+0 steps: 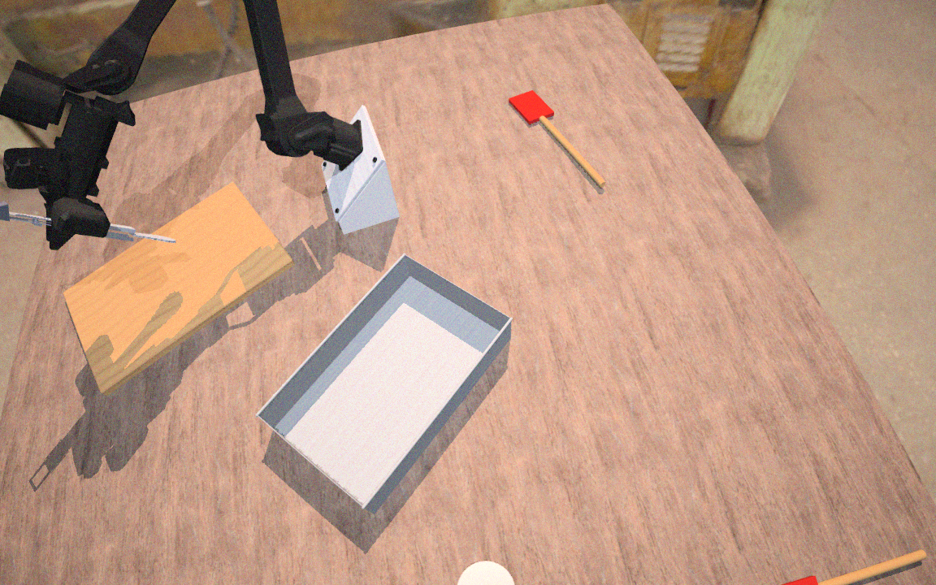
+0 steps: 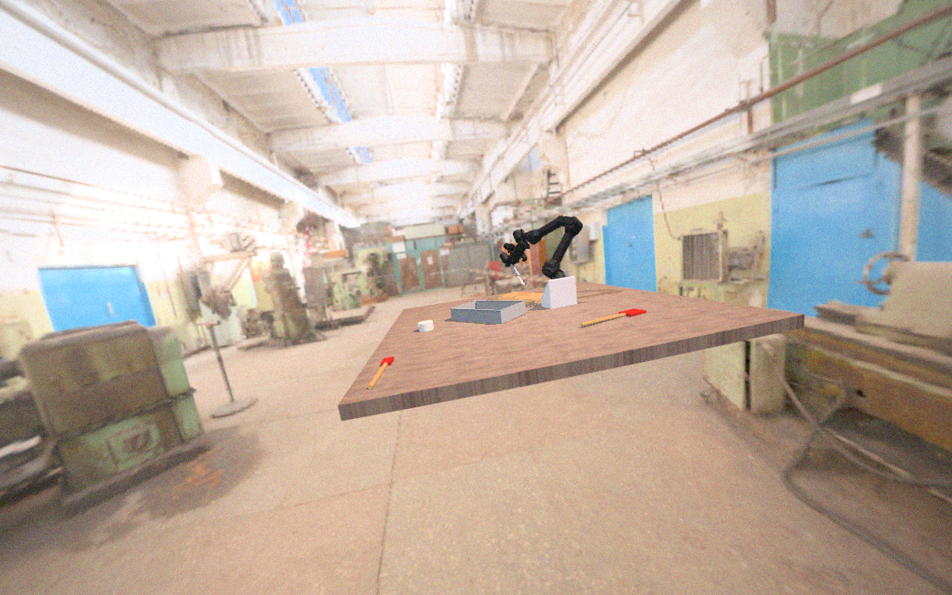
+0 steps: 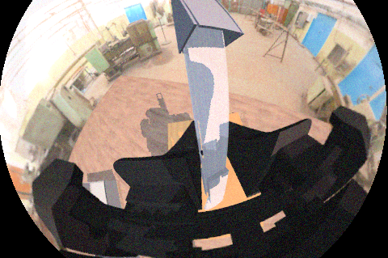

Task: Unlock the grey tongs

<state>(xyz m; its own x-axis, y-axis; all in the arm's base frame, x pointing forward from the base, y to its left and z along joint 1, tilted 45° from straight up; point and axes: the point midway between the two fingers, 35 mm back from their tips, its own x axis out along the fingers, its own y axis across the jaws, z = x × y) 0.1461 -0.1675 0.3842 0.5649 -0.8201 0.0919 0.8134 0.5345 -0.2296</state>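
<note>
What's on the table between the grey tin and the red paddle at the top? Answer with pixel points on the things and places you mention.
In the top view, the white wedge (image 1: 373, 200) (image 2: 560, 292) stands off to one side; between tin (image 1: 384, 385) (image 2: 487, 314) and paddle (image 1: 530, 106) (image 2: 635, 311), just bare wood.

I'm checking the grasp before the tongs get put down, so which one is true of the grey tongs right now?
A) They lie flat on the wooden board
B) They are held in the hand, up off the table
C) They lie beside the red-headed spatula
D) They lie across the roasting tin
B: the hand is closed on the grey tongs, raised at a slant in the exterior view.
</note>
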